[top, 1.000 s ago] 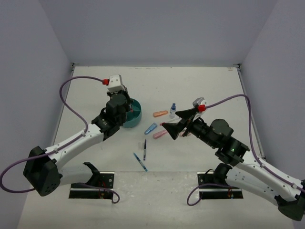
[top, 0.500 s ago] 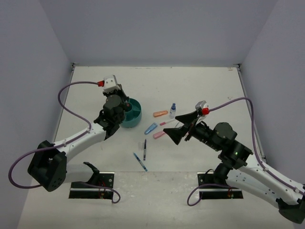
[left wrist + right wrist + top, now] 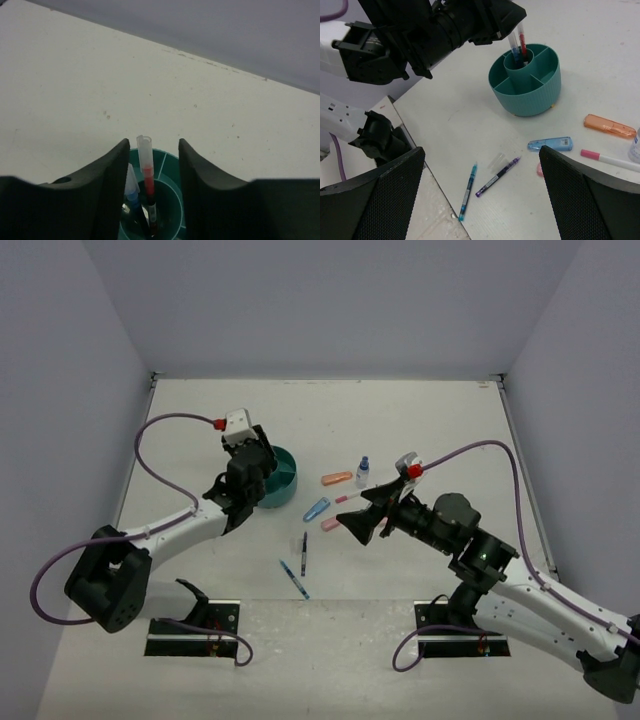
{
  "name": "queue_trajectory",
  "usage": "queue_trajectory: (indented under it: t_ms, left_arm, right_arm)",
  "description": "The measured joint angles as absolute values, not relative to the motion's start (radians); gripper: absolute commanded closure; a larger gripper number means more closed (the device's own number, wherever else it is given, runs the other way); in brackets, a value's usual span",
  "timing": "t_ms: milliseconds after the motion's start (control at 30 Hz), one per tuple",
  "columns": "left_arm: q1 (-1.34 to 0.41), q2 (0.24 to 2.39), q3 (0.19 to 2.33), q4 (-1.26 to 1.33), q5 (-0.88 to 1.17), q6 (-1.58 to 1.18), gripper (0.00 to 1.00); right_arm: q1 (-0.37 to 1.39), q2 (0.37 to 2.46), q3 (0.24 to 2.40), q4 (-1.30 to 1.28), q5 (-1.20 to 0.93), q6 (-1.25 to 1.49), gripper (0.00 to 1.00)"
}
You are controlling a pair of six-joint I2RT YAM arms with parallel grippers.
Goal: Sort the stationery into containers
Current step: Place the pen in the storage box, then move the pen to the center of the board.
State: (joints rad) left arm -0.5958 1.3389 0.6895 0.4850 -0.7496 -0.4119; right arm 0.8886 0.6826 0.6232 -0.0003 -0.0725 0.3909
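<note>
The round teal organizer (image 3: 284,480) stands left of centre. My left gripper (image 3: 258,462) hovers over it, open. In the left wrist view its jaws (image 3: 152,190) straddle the central cup (image 3: 172,200), where a red pen (image 3: 146,167) and a blue pen (image 3: 131,192) stand free. My right gripper (image 3: 360,521) is wide open and empty above loose stationery: an orange marker (image 3: 337,478), a small bottle (image 3: 362,471), a light-blue marker (image 3: 316,509), a pink marker (image 3: 331,524) and a pink-and-white pen (image 3: 347,498). A purple pen (image 3: 497,176) and a teal pen (image 3: 468,192) lie on the table, well below the right fingers (image 3: 370,200).
The table's near edge and the black arm mounts (image 3: 195,625) lie just below the two loose pens. The left arm's forearm (image 3: 420,35) reaches over the organizer (image 3: 527,95) from the left. Grey walls close the table on three sides.
My right gripper has moved a little left and down toward the pink marker. My left wrist has shifted slightly over the organizer and stays above it.
</note>
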Motion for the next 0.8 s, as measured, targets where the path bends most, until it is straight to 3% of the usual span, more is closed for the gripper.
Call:
queue_trajectory:
  t_ms: [167, 267, 433, 567, 633, 800]
  left_arm:
    - [-0.596, 1.275, 0.69, 0.365, -0.689, -0.458, 0.12]
    - [-0.596, 1.196, 0.723, 0.234, -0.626, -0.496, 0.0]
    - [-0.597, 1.041, 0.862, -0.046, -0.513, -0.575, 0.0]
    - [-0.597, 0.92, 0.979, -0.285, -0.469, -0.621, 0.0]
    - [-0.597, 0.882, 1.031, -0.392, -0.458, -0.629, 0.0]
    - [-0.597, 0.815, 1.11, -0.667, -0.444, -0.613, 0.0]
  right_arm:
    - [0.889, 0.725, 0.619, -0.019, -0.047, 0.429, 0.01]
    - [0.889, 0.811, 0.64, -0.066, 0.022, 0.487, 0.01]
    - [0.888, 1.07, 0.747, -0.189, 0.117, 0.621, 0.2]
    - [0.911, 1.221, 0.824, -0.271, 0.161, 0.741, 0.46]
    - [0.95, 1.276, 0.853, -0.299, 0.189, 0.801, 0.51]
    - [1.083, 1.425, 0.919, -0.322, 0.225, 0.934, 0.52]
